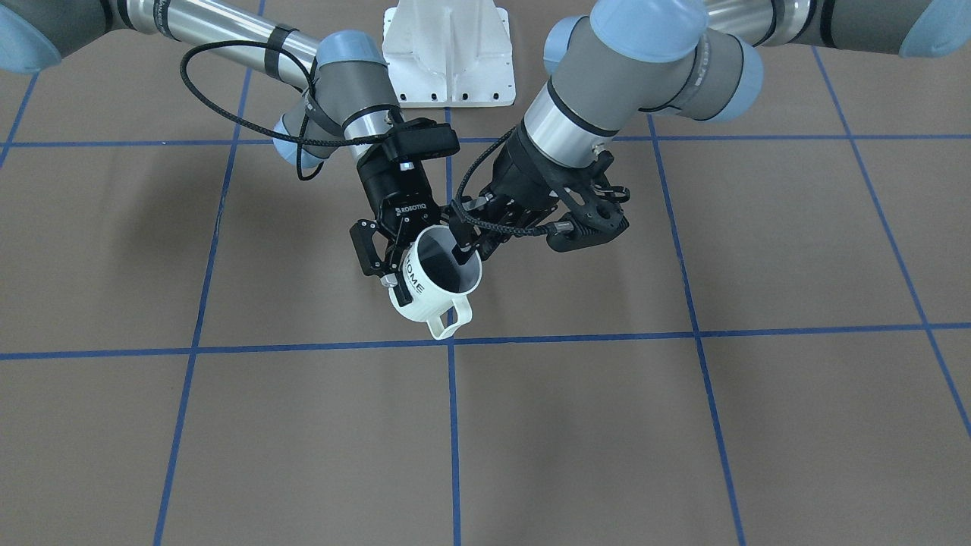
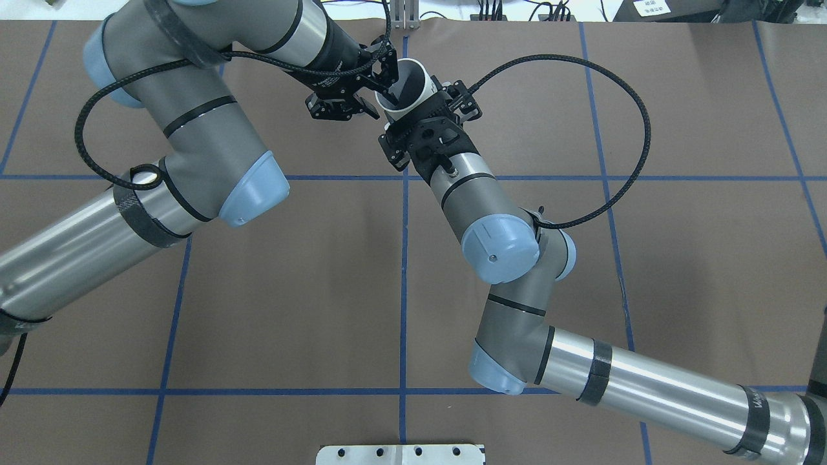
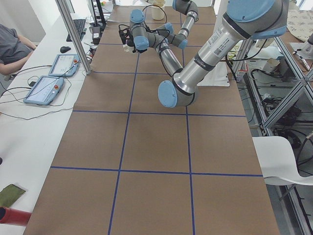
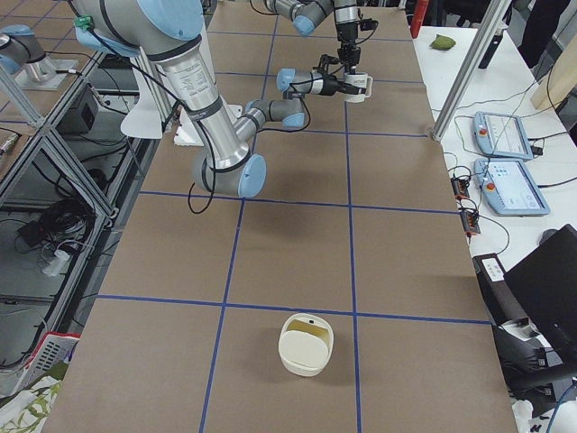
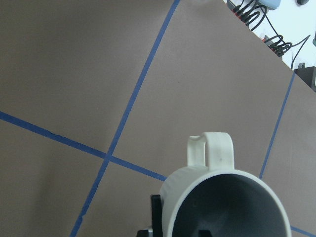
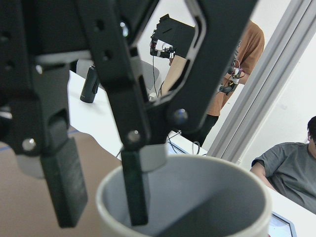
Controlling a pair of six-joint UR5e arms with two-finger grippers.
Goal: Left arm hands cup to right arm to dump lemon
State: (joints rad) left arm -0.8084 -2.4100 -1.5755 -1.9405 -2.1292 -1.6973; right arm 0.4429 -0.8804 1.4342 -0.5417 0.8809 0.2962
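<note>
Though judged rigid and slick, the cup (image 1: 436,299) is held aloft, rim about to be pinched at 1 o'clock by the left gripper (image 1: 472,250); its ribbed wall, the surer hold, is straddled by the right gripper (image 1: 402,258), closure unclear.

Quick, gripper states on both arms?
Left gripper: closing on the cup rim.
Right gripper: straddles the cup; grip cannot be told.
</note>
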